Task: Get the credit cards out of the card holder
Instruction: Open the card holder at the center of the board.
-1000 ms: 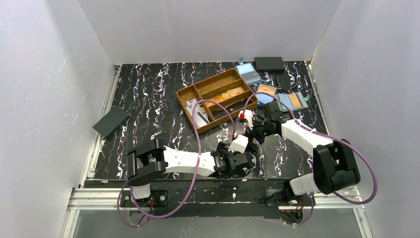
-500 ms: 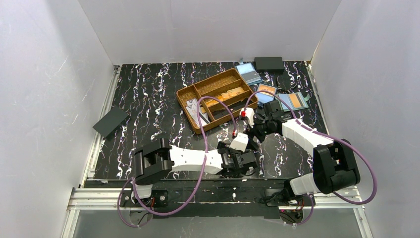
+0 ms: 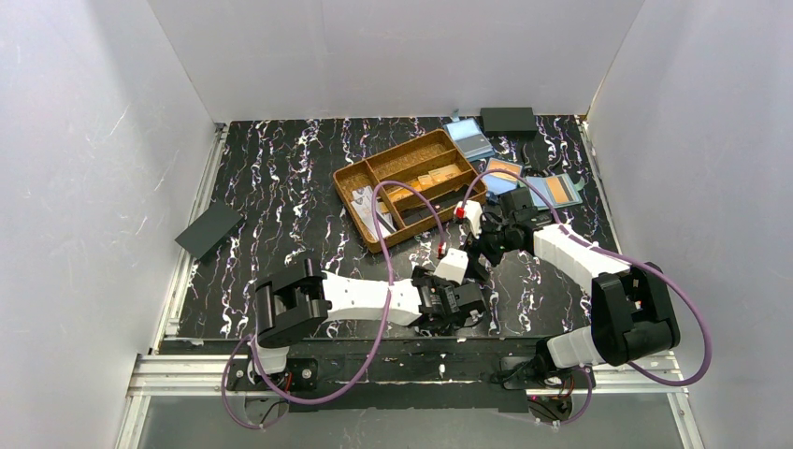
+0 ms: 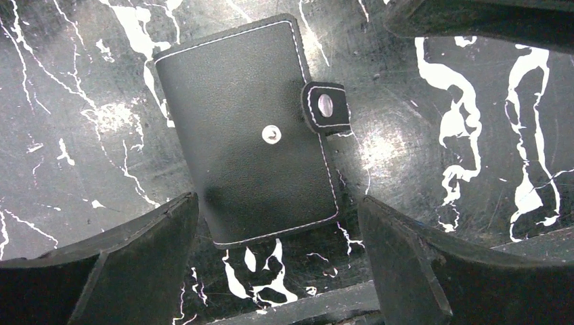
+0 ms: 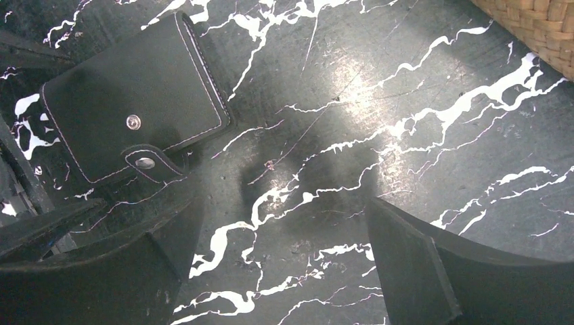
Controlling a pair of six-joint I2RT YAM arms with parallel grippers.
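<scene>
The card holder [image 4: 247,128] is a black bifold wallet lying closed and flat on the marbled table. Its snap tab [image 4: 325,107] is off the stud. It also shows in the right wrist view [image 5: 132,112]. No credit cards show; the closed holder hides whatever is inside it. My left gripper [image 4: 277,203] is open, its jaws wide apart on either side of the holder's near end, just above it. My right gripper [image 5: 284,203] is open and empty over bare table, with the holder off to one side. In the top view both grippers, left [image 3: 465,301] and right [image 3: 479,254], meet near the front middle.
A brown divided tray [image 3: 411,187] stands behind the grippers; its woven corner [image 5: 541,20] shows in the right wrist view. Blue holders with orange cards [image 3: 503,173] [image 3: 559,190], another blue holder [image 3: 469,138] and a black box [image 3: 508,119] lie at the back right. A black flat case [image 3: 209,230] lies at the left.
My left arm has shifted slightly, keeping its gripper over the card holder. My right gripper has drawn back slightly. The holder has not moved.
</scene>
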